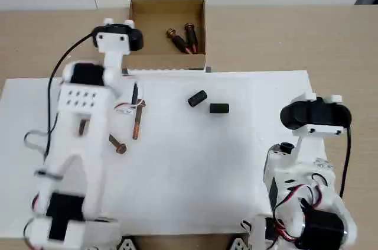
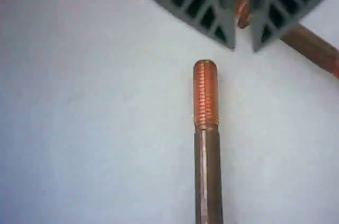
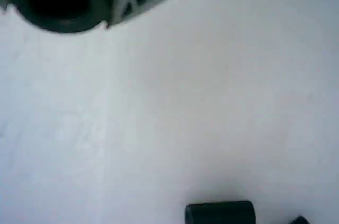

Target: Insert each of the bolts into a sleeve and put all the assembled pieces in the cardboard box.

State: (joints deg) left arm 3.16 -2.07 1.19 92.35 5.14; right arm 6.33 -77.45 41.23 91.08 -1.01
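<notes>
White foam board (image 1: 195,173) on a wooden table (image 1: 295,31): long bolt (image 2: 206,144) lies at its left, threaded end just short of the left gripper (image 2: 242,46), jaws slightly parted, empty; right gripper (image 3: 108,9) at near right clamps a sleeve (image 3: 58,1); bolt judged stiff, smooth, apt to roll, so pinch mid-shank

Cardboard box (image 1: 167,61): brown, open top, on the desk (image 1: 266,37) against the far edge of the white mat (image 1: 195,167). Two sleeved bolts (image 1: 177,40) lie inside.
Two black sleeves (image 1: 198,98) (image 1: 219,108): on their sides, near each other, mid-mat.
Long copper bolt (image 1: 138,121): flat, towards the mat's left edge, threads pointing to the near edge.
Second bolt (image 1: 117,143): just beside it, tilted.
</notes>
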